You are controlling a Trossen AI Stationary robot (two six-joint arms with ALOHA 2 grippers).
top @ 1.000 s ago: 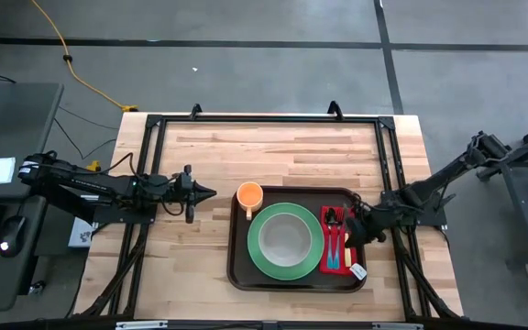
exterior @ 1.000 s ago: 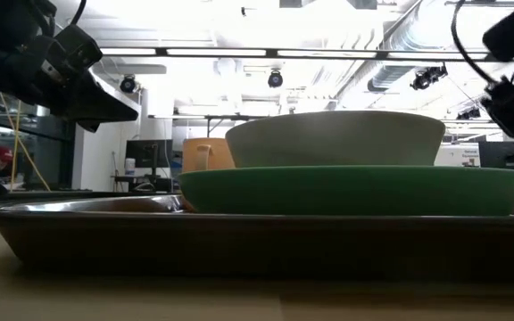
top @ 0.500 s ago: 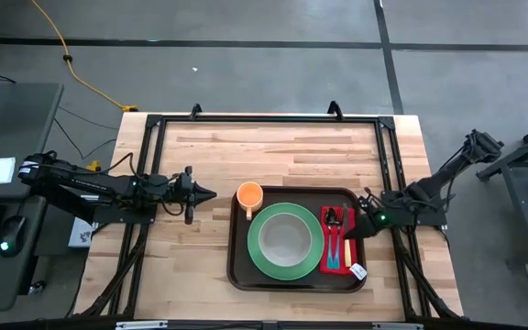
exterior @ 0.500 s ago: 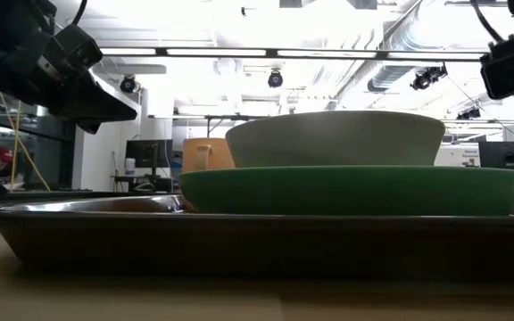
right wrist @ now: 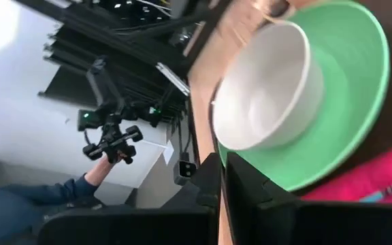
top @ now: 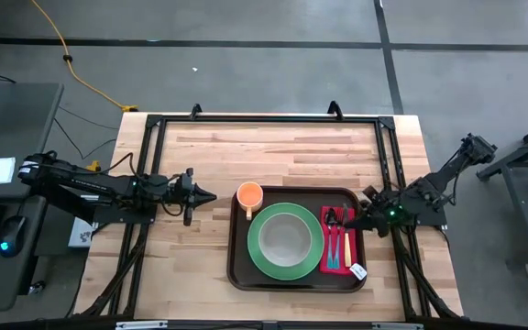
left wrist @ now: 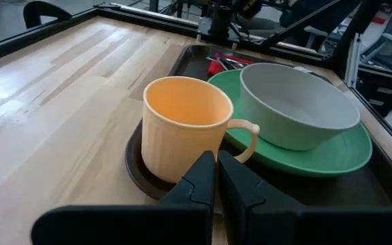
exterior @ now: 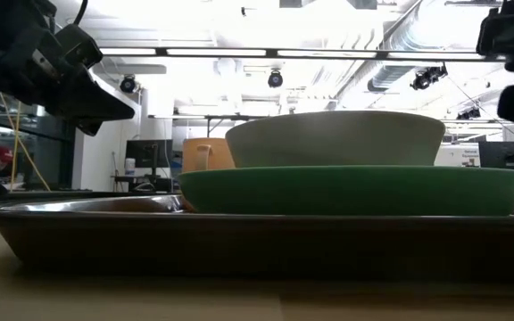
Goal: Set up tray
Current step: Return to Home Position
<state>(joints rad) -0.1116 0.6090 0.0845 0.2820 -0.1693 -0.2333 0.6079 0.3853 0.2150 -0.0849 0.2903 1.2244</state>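
1. Right gripper (top: 354, 223) hangs over the 3 o'clock rim of the tray (top: 238, 252), and the low view shows it well above the rim. Its fingers (right wrist: 250, 194) are fully shut, and they hold nothing.
2. Left gripper (top: 207, 194) sits above the bare table (top: 200, 147) at 9 o'clock from the tray. It is near the rim but apart from it, and it points at the cup (top: 249, 194). Its fingers (left wrist: 196, 184) are pressed nearly flat together and are empty.
3. The tray lies flat on the wooden table, toward the 4 o'clock part of the top (clock read on the high view, 12 o'clock at the far edge).
4. A green plate (top: 257, 258) occupies the middle of the tray, and a pale bowl (top: 285, 238) stands upright on it.
5. The orange cup stands upright in the tray's 11 o'clock corner, just beside the plate's rim, with its handle turned toward 6 o'clock.
6. A red-pink napkin (top: 324, 249) lies at 3 o'clock from the plate, between the plate and the tray rim.
7. Cutlery (top: 339, 240) lies on the napkin, running from 12 to 6 o'clock. It appears to be blue pieces side by side with a yellow piece (top: 348, 249) on the 3 o'clock side, but the high view is too small to name each one.
8. A small white item (top: 357, 271) rests at the napkin's 5 o'clock corner and cannot be identified.
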